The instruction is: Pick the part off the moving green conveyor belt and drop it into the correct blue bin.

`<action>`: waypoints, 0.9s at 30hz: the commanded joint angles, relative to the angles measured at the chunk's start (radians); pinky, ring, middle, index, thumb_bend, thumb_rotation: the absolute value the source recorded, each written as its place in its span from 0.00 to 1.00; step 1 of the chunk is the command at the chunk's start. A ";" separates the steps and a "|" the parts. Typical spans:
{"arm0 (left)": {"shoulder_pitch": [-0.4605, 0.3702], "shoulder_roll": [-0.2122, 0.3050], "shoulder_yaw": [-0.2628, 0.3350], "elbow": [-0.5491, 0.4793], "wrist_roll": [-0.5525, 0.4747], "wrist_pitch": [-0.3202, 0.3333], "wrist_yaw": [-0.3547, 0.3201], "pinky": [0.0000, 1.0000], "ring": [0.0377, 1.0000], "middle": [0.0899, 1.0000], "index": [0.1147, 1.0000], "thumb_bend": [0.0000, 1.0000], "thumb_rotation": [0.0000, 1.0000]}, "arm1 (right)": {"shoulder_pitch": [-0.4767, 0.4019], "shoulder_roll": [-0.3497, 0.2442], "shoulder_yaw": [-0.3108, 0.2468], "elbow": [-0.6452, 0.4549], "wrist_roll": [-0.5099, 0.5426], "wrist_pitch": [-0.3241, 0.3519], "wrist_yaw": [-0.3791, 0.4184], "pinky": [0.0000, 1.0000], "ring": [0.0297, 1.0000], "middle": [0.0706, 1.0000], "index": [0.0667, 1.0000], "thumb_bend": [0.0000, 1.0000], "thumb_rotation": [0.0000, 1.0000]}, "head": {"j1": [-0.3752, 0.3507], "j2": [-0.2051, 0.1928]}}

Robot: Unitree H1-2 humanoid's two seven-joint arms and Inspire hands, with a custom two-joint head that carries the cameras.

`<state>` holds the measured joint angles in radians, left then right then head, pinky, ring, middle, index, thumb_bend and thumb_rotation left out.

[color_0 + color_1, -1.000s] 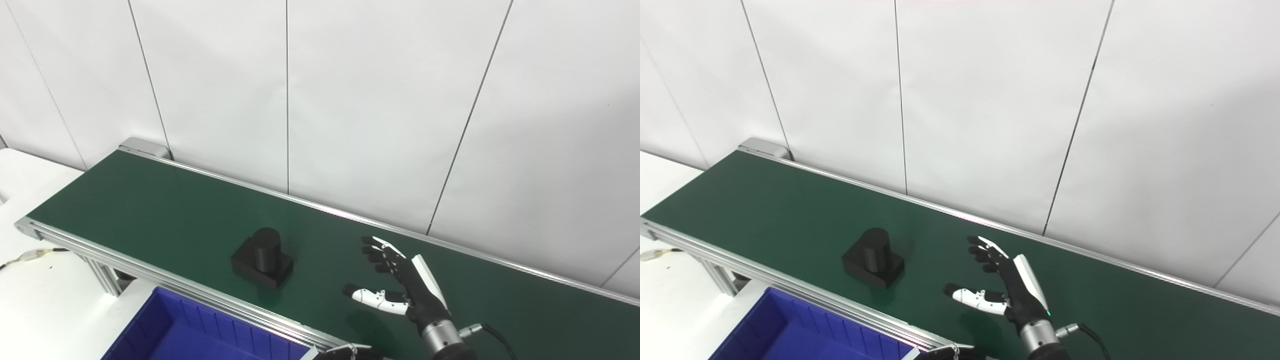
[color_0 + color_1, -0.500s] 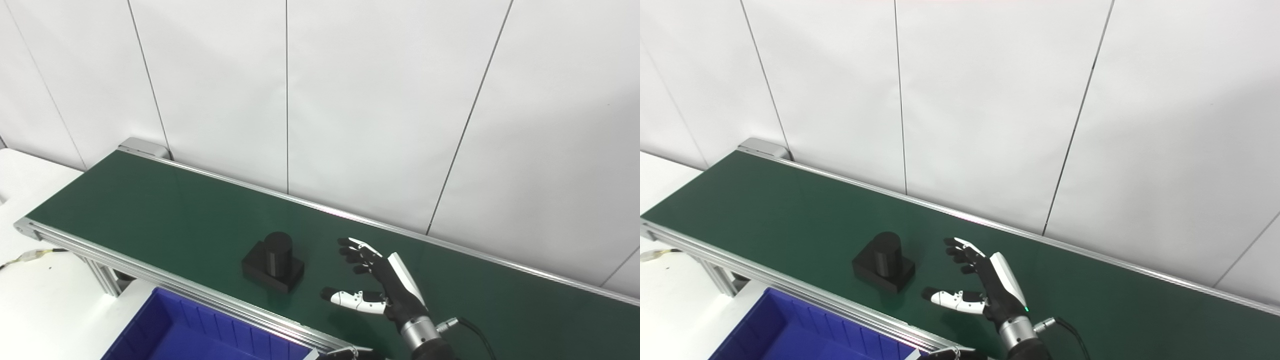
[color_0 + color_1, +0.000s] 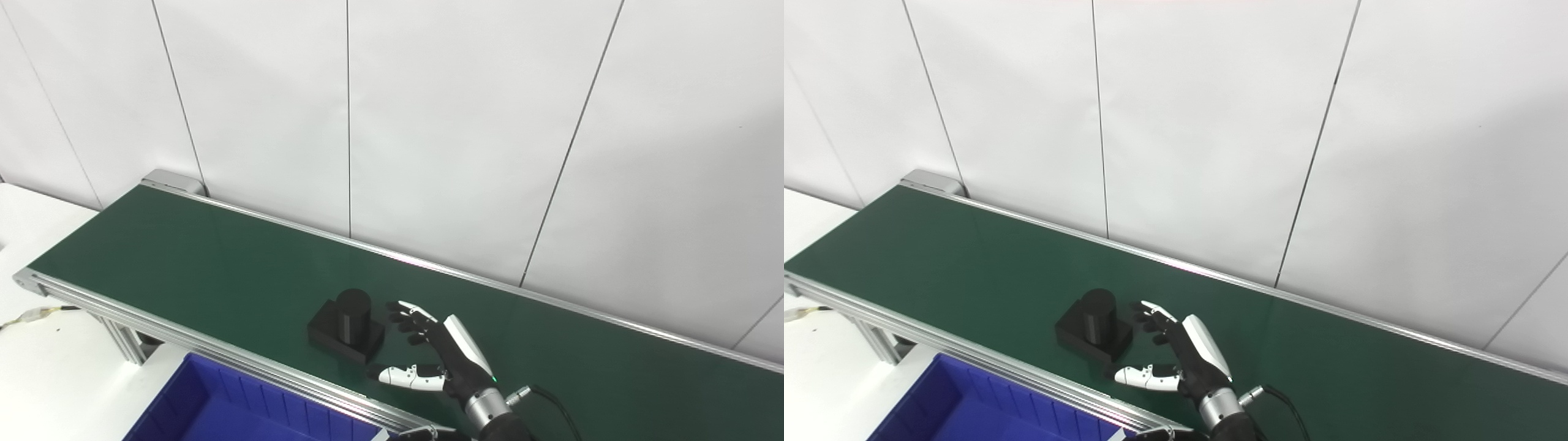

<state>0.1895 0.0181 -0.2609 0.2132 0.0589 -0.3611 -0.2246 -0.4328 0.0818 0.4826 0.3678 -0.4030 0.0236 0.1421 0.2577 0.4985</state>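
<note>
On the green belt (image 3: 202,257), beside our wide-open right hand (image 3: 438,355), sits the black part (image 3: 346,324), likely rigid and fairly light; we judge its upright cylinder the best hold.

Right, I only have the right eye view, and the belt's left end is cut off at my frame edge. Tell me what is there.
Observer: In the left eye view the green conveyor belt ends in a bare metal corner. The black part sits well to the right of it.
Operator: Now describe the cable on the white table. I only get a stub of it.
Observer: It comes in from the picture's left edge, has a yellowish wrapped section, and runs in under the belt's metal frame.
</note>
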 commanded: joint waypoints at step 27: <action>-0.002 -0.015 -0.019 -0.029 -0.003 -0.009 0.001 0.67 0.73 0.75 0.72 0.85 0.53 | -0.154 0.021 -0.083 0.133 0.017 -0.092 -0.043 0.74 0.80 0.81 0.84 0.68 0.34 | 0.008 0.008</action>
<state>0.1918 0.0144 -0.2735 0.2134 0.0618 -0.3611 -0.2238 -0.5402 0.0839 0.4067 0.5191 -0.3925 -0.0075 0.1167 0.2669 0.5062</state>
